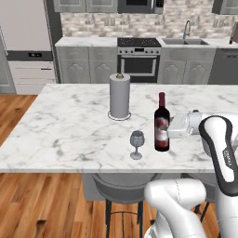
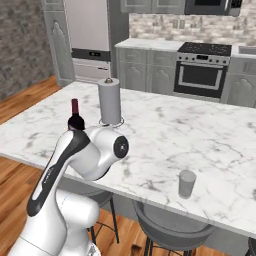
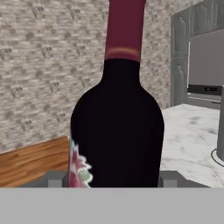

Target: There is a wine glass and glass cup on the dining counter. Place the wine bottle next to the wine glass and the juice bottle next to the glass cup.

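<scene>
The wine bottle (image 1: pixel 161 123), tall and dark with a red cap and a pale reddish label, stands upright on the dining counter (image 1: pixel 69 125), just right of the wine glass (image 1: pixel 137 144). My gripper (image 1: pixel 171 128) reaches in from the right and is shut on the bottle's body. In the hand view the wine bottle (image 3: pixel 117 122) sits between the fingertips (image 3: pixel 168 177). From the right base, the arm hides most of the wine bottle (image 2: pixel 75 116), and the glass cup (image 2: pixel 187 183) stands alone near the counter's front edge, far right. The juice bottle is out of view.
A paper towel roll (image 1: pixel 120 96) on a round holder stands behind the bottle at mid-counter. Grey round stools (image 1: pixel 123 186) are tucked under the front edge. Stove, sink and cabinets line the far wall. Bare marble lies around the glass cup.
</scene>
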You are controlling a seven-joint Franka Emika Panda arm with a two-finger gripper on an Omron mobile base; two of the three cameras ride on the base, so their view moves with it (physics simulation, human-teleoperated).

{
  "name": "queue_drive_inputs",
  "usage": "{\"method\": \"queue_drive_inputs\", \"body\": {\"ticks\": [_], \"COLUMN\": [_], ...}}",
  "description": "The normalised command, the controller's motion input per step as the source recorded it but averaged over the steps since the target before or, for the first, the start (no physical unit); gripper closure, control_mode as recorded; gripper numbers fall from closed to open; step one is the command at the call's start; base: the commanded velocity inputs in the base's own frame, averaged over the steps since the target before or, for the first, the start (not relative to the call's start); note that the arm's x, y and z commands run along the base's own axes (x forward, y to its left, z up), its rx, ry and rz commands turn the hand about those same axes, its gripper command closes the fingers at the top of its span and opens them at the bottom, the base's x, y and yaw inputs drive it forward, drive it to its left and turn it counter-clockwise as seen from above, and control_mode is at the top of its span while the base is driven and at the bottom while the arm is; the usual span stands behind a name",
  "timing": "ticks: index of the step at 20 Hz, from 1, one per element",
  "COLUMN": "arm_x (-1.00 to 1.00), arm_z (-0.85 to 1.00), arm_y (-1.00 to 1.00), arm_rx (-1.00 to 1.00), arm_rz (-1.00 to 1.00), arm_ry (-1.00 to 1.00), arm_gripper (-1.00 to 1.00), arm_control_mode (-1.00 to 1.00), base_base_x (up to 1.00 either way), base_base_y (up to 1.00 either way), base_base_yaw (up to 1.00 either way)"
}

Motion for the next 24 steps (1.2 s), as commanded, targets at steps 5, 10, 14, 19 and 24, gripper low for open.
{"method": "queue_drive_inputs", "body": {"ticks": [5, 10, 14, 19, 24], "arm_x": [0.0, 0.0, 0.0, 0.0, 0.05], "arm_z": [0.0, 0.0, 0.0, 0.0, 0.0], "arm_y": [0.0, 0.0, 0.0, 0.0, -0.07], "arm_rx": [0.0, 0.0, 0.0, 0.0, 0.0], "arm_rz": [0.0, 0.0, 0.0, 0.0, 0.02], "arm_ry": [0.0, 0.0, 0.0, 0.0, -0.03], "arm_gripper": [1.0, 1.0, 1.0, 1.0, 1.0], "arm_control_mode": [1.0, 1.0, 1.0, 1.0, -1.0], "base_base_x": [0.04, 0.0, 0.0, 0.0, 0.0], "base_base_y": [0.0, 0.0, 0.0, 0.0, 0.0], "base_base_yaw": [-0.02, 0.0, 0.0, 0.0, 0.0]}}
